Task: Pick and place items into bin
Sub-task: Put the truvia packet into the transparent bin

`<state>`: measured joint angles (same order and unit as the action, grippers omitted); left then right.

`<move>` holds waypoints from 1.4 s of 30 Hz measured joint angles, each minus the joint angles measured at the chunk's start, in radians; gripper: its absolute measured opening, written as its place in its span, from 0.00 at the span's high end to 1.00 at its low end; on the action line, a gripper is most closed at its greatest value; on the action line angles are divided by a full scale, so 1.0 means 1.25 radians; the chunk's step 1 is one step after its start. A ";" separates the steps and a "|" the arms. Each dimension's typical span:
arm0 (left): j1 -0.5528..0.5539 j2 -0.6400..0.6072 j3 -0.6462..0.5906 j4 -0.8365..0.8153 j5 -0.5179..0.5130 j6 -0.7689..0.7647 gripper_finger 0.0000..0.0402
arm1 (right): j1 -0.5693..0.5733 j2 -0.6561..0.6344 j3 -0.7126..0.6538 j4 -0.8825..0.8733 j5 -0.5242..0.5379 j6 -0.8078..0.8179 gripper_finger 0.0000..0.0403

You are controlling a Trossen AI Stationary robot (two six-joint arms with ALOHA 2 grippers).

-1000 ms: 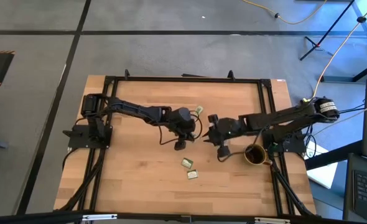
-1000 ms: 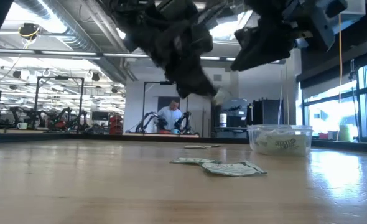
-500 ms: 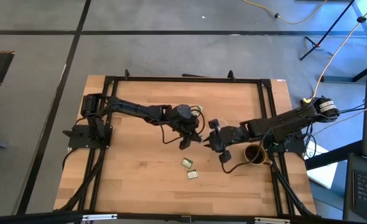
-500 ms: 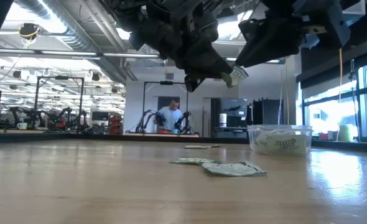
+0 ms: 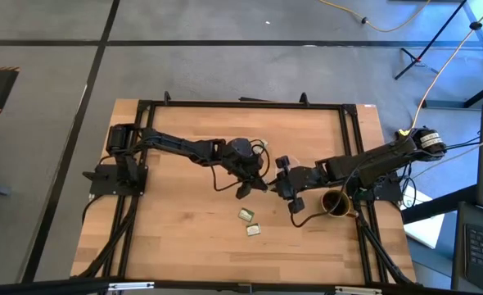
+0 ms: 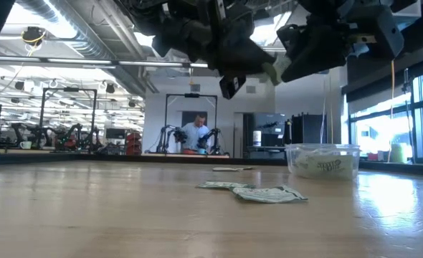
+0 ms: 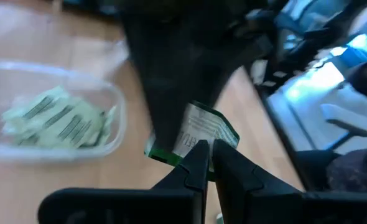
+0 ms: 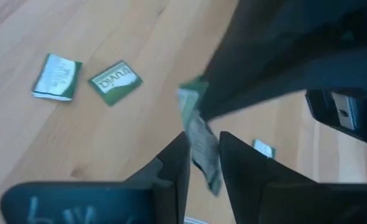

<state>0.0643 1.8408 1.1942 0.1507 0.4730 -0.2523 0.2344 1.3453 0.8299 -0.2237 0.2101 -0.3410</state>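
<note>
The left gripper (image 7: pixel 206 146) hangs in the air above the middle of the surface (image 5: pixel 184 238), its jaws drawn almost together on the lower edge of one packet (image 7: pixel 202 134), which stands up from the tips, creased and slightly curled. The right gripper (image 8: pixel 203 139) meets it nose to nose, with its jaws partly apart and the same packet (image 8: pixel 199 134) lying edge-on between them. Whether they press on it cannot be told. In the low view the packet (image 6: pixel 272 70) shows as a pale scrap between the two dark heads, well above the wood. It looks like thin paper with a little loose filling, so it is probably very light, limp and easy to crumple. It is hardly fragile, but it is likely to fold, or to slip from a pinch that catches only a corner. A hold on a flat face near the middle, or along a sealed edge, would suit it best. The bin (image 6: pixel 322 161) sits on the surface just behind the right gripper with a heap of packets already inside. Two more loose packets (image 5: pixel 246 215) (image 5: pixel 253 230) lie flat nearer the front, and a dark mug (image 5: pixel 334 202) stands beside the right arm.
</note>
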 joint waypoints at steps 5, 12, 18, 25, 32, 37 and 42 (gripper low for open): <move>0.001 0.000 0.000 0.017 0.022 0.000 0.96 | 0.000 0.000 0.000 -0.014 0.072 0.040 0.79; 0.011 0.000 0.000 0.009 0.021 0.001 0.96 | 0.000 0.000 0.000 -0.046 0.074 0.057 0.96; 0.026 0.000 0.000 0.007 0.021 0.002 0.96 | 0.000 0.000 0.000 -0.049 0.071 0.063 0.95; 0.034 0.000 0.000 0.000 0.021 0.003 0.96 | 0.000 0.000 0.000 -0.048 0.068 0.079 0.99; 0.034 0.000 0.000 -0.014 0.020 0.009 0.96 | 0.000 0.001 0.000 -0.048 0.067 0.093 0.99; 0.034 0.000 0.000 -0.016 0.020 0.044 0.93 | 0.000 0.001 0.000 -0.071 0.066 0.116 1.00; 0.034 0.000 0.000 -0.016 0.020 0.045 0.85 | 0.000 0.001 0.000 -0.092 0.066 0.144 1.00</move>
<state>0.1070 1.8408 1.1942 0.1307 0.4976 -0.1959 0.2344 1.3464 0.8295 -0.3386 0.2924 -0.1605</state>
